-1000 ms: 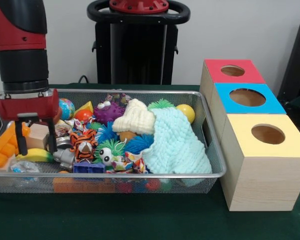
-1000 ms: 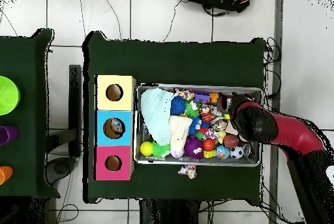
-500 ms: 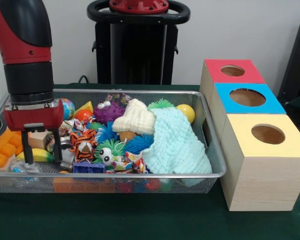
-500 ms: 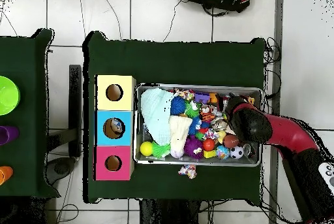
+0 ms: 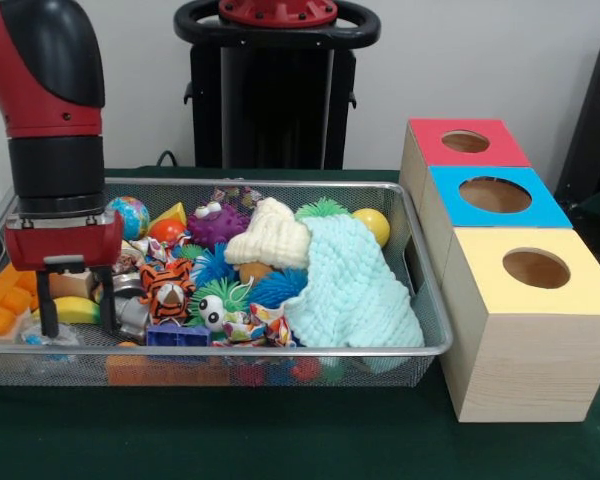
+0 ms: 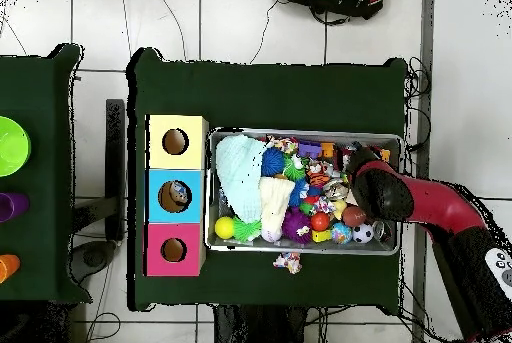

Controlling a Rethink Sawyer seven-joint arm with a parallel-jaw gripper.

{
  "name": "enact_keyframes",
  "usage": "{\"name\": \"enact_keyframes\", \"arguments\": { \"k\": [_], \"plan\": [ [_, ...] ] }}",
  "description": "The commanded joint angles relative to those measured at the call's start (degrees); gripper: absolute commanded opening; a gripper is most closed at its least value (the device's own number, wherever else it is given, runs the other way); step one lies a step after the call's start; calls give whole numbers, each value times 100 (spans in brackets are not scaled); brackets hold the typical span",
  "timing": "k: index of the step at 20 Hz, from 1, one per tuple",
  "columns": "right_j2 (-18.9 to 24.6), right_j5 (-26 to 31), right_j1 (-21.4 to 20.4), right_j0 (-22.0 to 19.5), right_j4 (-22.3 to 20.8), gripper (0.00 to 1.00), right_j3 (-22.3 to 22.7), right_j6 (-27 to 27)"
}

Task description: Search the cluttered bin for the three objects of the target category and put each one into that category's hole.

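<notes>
The wire mesh bin (image 5: 280, 352) is full of toys; in the overhead view (image 6: 300, 251) it lies right of the boxes. One clear wrinkled bottle (image 5: 45, 335) lies in its front left corner; no other bottles show. My gripper (image 5: 75, 308) is open and lowered into the bin's left end, just behind that bottle. Its fingers (image 5: 108, 305) stand in front of a yellow banana toy (image 5: 75, 312). In the overhead view the arm (image 6: 385, 194) hides the gripper. The blue-topped box's hole (image 5: 495, 194) is at the right; in the overhead view (image 6: 174, 196) something lies inside it.
A red-topped box (image 5: 466, 142) and a yellow-topped box (image 5: 536, 268) flank the blue one. A mint knitted cloth (image 5: 350, 285), a cream knitted hat (image 5: 270, 235), a tiger toy (image 5: 165, 285) and orange blocks (image 5: 5, 305) fill the bin. A wrapper (image 6: 288, 262) lies outside it.
The gripper has come down into the left end of the bin, toward the front, and stays open. The objects in the bin have not visibly moved.
</notes>
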Motion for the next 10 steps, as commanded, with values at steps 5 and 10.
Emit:
{"name": "enact_keyframes", "arguments": {
  "k": [5, 10],
  "plan": [
    [92, -15, 101, -76, -302, 100, -185, -134],
    [-85, -396, -27, 61, -568, 100, -190, -30]
  ]
}}
